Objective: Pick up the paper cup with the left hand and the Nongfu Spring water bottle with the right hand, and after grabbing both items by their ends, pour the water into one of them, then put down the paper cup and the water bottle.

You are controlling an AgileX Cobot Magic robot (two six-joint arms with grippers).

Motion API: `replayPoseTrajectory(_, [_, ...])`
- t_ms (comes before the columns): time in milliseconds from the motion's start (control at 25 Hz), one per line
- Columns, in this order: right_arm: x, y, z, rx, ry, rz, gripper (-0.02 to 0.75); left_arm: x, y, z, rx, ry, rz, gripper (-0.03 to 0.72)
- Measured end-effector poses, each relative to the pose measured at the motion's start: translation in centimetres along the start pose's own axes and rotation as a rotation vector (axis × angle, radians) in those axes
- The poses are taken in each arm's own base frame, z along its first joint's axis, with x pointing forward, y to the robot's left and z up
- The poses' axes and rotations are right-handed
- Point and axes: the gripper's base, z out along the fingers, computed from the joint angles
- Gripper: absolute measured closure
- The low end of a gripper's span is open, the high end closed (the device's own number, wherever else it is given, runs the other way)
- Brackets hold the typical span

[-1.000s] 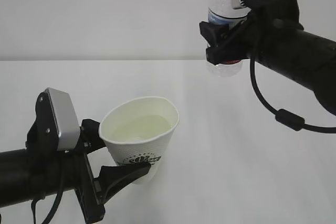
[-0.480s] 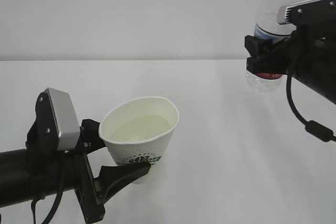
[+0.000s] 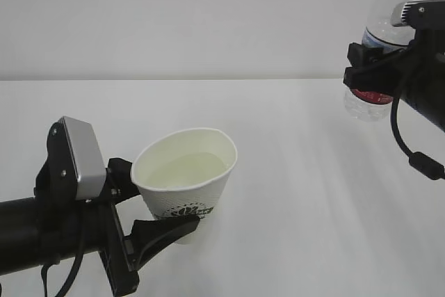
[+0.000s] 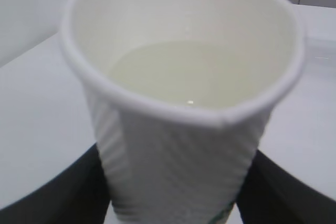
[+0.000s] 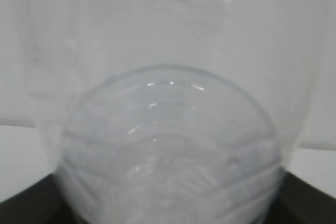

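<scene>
Water (image 3: 184, 170) in cup (image 3: 186, 180), low left; bottle (image 3: 381, 46) upper right, prob. upright.

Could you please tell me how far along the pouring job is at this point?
The pour looks done: the paper cup holds water. In hand: the left pincer grips the cup above the table, and the right pincer holds the Nongfu Spring water bottle roughly upright, high at the right. Left: setting both down.

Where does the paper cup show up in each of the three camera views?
Exterior view: paper cup lower left of centre, held in the left tool.
Left wrist view: cup fills the frame, close up.
Right wrist view: not in it.
Shared landmark: the pale water inside the cup.
</scene>
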Motion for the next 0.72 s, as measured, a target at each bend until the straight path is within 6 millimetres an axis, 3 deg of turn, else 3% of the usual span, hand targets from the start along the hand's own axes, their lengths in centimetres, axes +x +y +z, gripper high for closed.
replayPoseTrajectory(320, [2.3, 0.0, 1.0, 0.024, 0.069, 0.006, 0.234, 0.0, 0.0, 0.0, 0.000, 0.000, 0.000, 0.193])
replayPoseTrajectory(720, [2.9, -0.1, 1.4, 0.033, 0.066, 0.002, 0.234, 0.0, 0.0, 0.0, 0.000, 0.000, 0.000, 0.193])
